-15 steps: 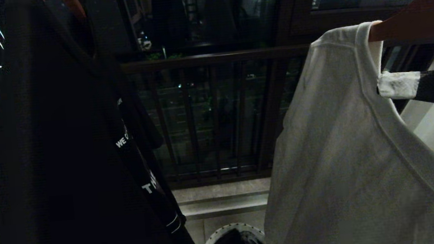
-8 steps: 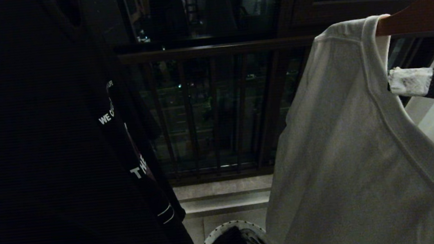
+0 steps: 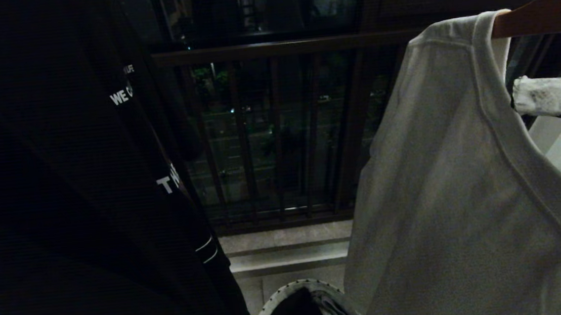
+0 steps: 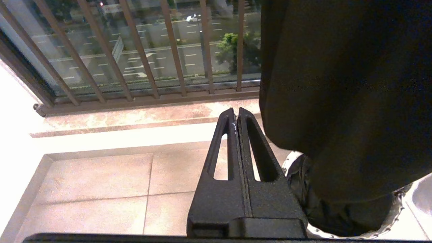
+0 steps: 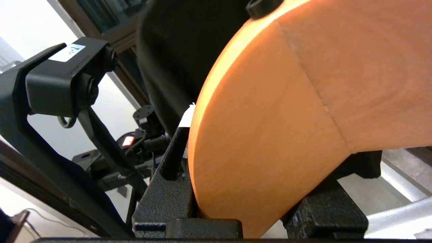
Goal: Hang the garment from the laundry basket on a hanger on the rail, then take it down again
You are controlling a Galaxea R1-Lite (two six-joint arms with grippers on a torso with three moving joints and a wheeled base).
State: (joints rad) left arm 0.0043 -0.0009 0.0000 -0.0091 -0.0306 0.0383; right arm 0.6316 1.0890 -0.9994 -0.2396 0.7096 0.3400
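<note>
White undershirt (image 3: 446, 188) on wooden hanger (image 5: 287, 118), hanger clamped in right claw (image 5: 249, 206); left claw (image 4: 236, 118) clenched, empty; laundry basket (image 3: 292, 291) on floor below; judged mid-task, rail unseen.

In the head view the wooden hanger (image 3: 547, 12) runs off the right edge, so its hook and whatever rail it hangs from stay unseen, and the white garment (image 3: 456, 188) draped on it is cut by the right and bottom edges. The laundry basket (image 3: 292, 291) shows a wide arc of rim at the bottom edge; the dark contents can be made out as black cloth. The black garment (image 3: 60, 197) on the left fills that side and covers all behind it, its white lettering partly folded away. In the right wrist view the hanger blocks nearly all beyond it.
</note>
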